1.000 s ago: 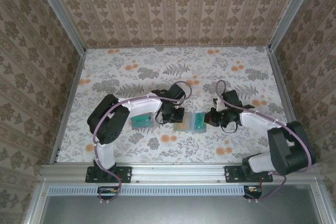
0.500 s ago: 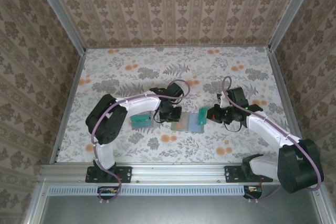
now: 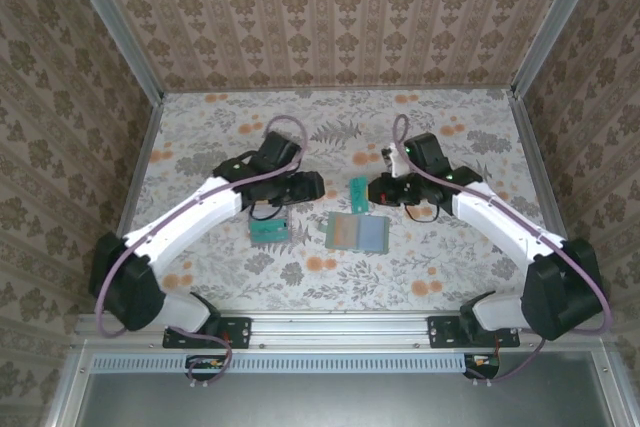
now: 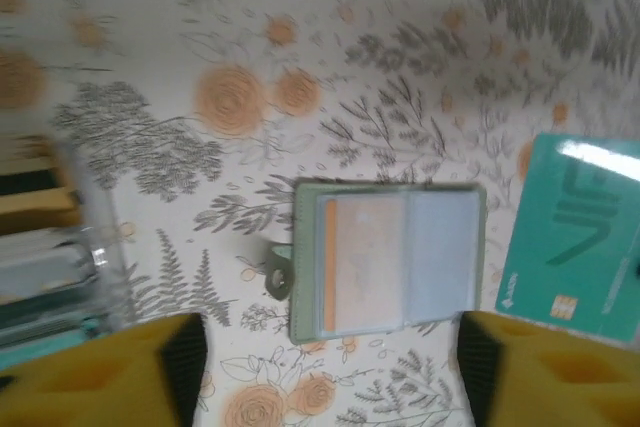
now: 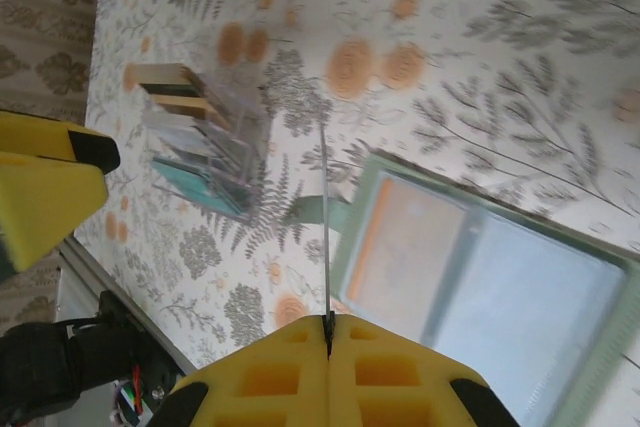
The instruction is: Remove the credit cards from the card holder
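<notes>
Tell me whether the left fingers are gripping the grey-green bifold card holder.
No, the yellow left fingers stand wide apart, empty, while the grey-green bifold card holder lies open on the floral table.

The card holder (image 4: 385, 262) is grey-green, the card (image 4: 575, 237) teal, the table (image 3: 400, 277) white with orange flowers and grey ferns.

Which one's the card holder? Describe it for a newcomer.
On the floral tabletop, look midway between the two arms. The flat grey-green bifold card holder lies open there, showing one peach and one bluish panel, unlike the striped card pile to its left.
</notes>
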Motion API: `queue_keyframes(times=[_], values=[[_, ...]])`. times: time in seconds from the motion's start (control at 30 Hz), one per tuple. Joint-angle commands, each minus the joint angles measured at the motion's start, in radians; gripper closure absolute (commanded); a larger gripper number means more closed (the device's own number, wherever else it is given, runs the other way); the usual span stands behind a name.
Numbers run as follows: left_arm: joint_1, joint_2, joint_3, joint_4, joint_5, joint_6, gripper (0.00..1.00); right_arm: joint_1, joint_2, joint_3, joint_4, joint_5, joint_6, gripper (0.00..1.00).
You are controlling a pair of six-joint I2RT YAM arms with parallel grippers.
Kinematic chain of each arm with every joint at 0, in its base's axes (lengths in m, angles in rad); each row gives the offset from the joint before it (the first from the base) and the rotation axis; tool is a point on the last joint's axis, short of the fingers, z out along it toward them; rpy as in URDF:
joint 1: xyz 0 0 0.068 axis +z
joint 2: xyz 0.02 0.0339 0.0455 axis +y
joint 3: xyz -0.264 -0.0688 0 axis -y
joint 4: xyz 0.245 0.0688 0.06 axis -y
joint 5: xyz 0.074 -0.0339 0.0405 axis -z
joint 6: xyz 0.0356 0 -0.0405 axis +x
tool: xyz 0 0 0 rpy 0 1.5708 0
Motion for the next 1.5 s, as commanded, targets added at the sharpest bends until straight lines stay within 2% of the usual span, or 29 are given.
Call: queue_keyframes(times=[0.0,0.07,0.1,0.47,0.7,1.03,1.47], values=[[0.038,-0.108,-0.054,-0.044,-0.084,-0.008,0.14,0.054,0.073,0.106,-0.057,0.029,-0.091,1.0],[0.066,-0.183,-0.085,-0.066,-0.12,-0.015,0.01,0.084,0.117,0.169,-0.074,0.033,-0.126,1.0],[0.086,-0.223,-0.102,-0.079,-0.135,-0.021,0.0,0.099,0.144,0.203,-0.085,0.036,-0.145,1.0],[0.273,-0.591,-0.191,-0.269,-0.248,-0.036,0.0,0.268,0.434,0.583,-0.242,0.074,-0.419,1.0],[0.328,-0.732,-0.186,-0.39,-0.313,-0.038,0.0,0.38,0.573,0.706,-0.267,0.122,-0.608,1.0],[0.339,-0.8,-0.175,-0.501,-0.341,-0.053,0.0,0.452,0.738,0.849,-0.373,0.181,-0.745,1.0],[0.341,-0.812,-0.185,-0.501,-0.336,-0.058,0.0,0.452,0.7,0.83,-0.334,0.173,-0.775,1.0]])
